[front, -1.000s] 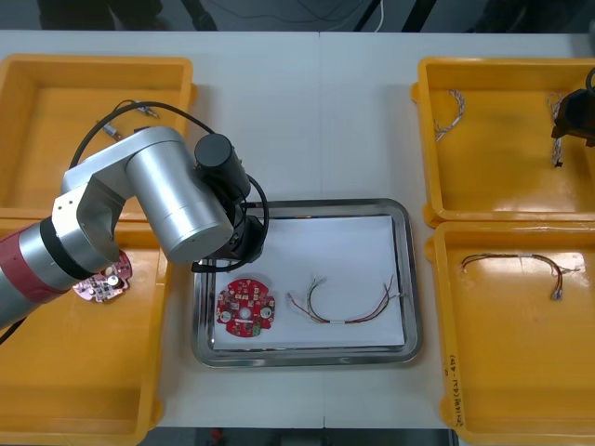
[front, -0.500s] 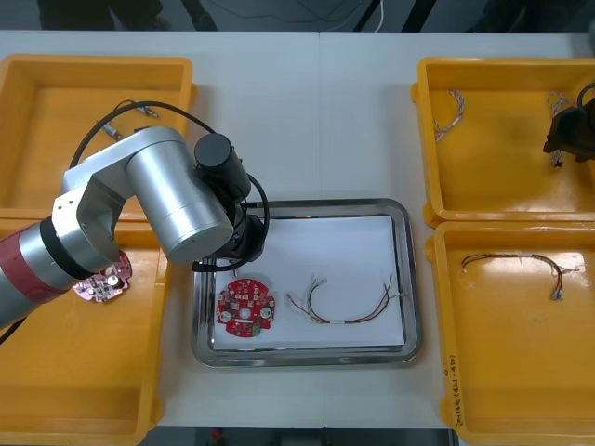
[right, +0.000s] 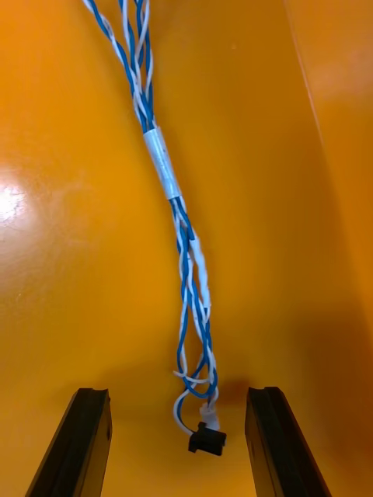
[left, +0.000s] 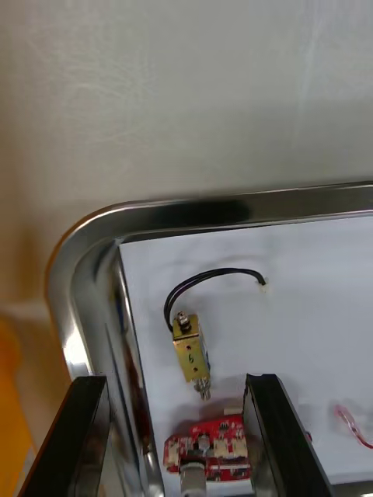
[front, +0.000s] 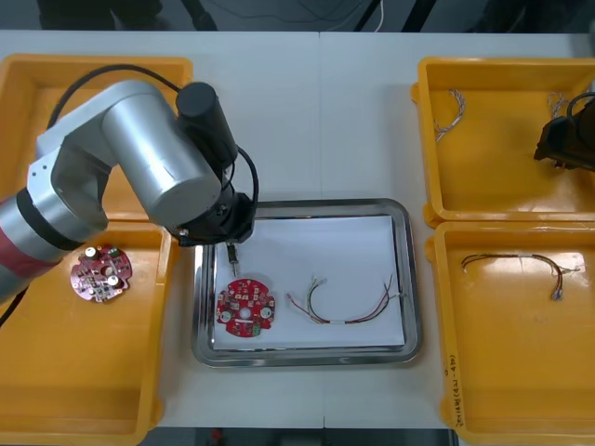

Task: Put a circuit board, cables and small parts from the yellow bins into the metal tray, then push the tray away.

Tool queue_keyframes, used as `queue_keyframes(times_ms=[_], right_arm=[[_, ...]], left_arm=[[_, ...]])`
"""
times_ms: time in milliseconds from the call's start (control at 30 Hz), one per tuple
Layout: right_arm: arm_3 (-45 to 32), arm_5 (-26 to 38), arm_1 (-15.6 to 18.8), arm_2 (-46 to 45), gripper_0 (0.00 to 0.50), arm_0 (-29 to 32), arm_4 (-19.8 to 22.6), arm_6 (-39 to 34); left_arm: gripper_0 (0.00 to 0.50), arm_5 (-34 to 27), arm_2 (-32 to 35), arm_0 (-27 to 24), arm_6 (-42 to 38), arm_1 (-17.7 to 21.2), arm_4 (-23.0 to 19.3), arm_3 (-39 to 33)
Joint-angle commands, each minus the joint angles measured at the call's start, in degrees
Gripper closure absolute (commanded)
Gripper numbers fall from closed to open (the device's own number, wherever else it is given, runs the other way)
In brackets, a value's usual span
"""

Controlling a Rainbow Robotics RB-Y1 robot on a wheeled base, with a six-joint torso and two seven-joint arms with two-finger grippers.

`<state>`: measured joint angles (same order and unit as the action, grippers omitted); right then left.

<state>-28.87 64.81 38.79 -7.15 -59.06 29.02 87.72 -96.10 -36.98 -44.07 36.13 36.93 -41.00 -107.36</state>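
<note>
Fingers spread, the left gripper [left: 175, 380] flanks a small brass metal part [left: 191, 351], marked with a digit; the right gripper [right: 177, 392], likewise spread, flanks a twisted blue-and-white cable [right: 167, 175].

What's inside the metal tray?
A red circuit board, a red and yellow cable, and, by the open left hand, a small metal part with a black cable. Its arm covers the tray's far left corner in front view.

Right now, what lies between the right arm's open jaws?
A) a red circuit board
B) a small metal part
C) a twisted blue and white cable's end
C: the twisted blue and white cable lies on the yellow bin floor, its black plug end between the right arm's jaws, ungripped.
</note>
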Motion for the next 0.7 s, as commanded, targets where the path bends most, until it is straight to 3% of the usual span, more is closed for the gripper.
queue_keyframes(times_ms=[33,67,100,333,367,467,567,700], right_arm=[[-0.66,-0.56,-0.47,-1.46,0.000,-0.53,0.78,1.31],[-0.66,-0.56,-0.47,-1.46,0.150,-0.53,0.87,1.31],[-0.66,-0.65,-0.55,-1.46,0.258,-0.18,1.39,1.58],[-0.66,-0.83,-0.47,-1.81,0.264,0.61,2.27,2.81],[-0.66,-1.09,-0.47,-1.90,0.282,0.79,2.71,3.07],[-0.66,-1.18,-0.38,-1.99,0.432,0.88,2.89,3.77],[-0.66,-1.09,-0.38,-1.90,0.498,0.88,2.89,4.04],[-1.19,-0.74,-0.11,-2.34,0.500,0.88,2.80,4.48]], left_arm=[[0.000,-4.27,5.69,-3.13,-1.32,-0.28,-2.68,-3.38],[0.000,-4.71,6.22,-3.04,-1.15,-0.19,-3.03,-3.47],[0.000,-6.47,8.15,-3.04,0.52,-0.01,-4.00,-3.73],[0.000,-13.23,15.62,-3.04,6.50,1.57,-7.07,-4.35],[0.000,-13.90,16.77,-3.04,7.47,1.92,-7.34,-4.26],[0.000,-13.90,19.84,-3.04,10.01,2.80,-7.60,-4.35],[0.000,-13.90,22.04,-2.51,10.98,3.50,-7.51,-4.17],[0.000,-13.90,24.68,-1.11,12.56,5.08,-7.16,-3.82]])
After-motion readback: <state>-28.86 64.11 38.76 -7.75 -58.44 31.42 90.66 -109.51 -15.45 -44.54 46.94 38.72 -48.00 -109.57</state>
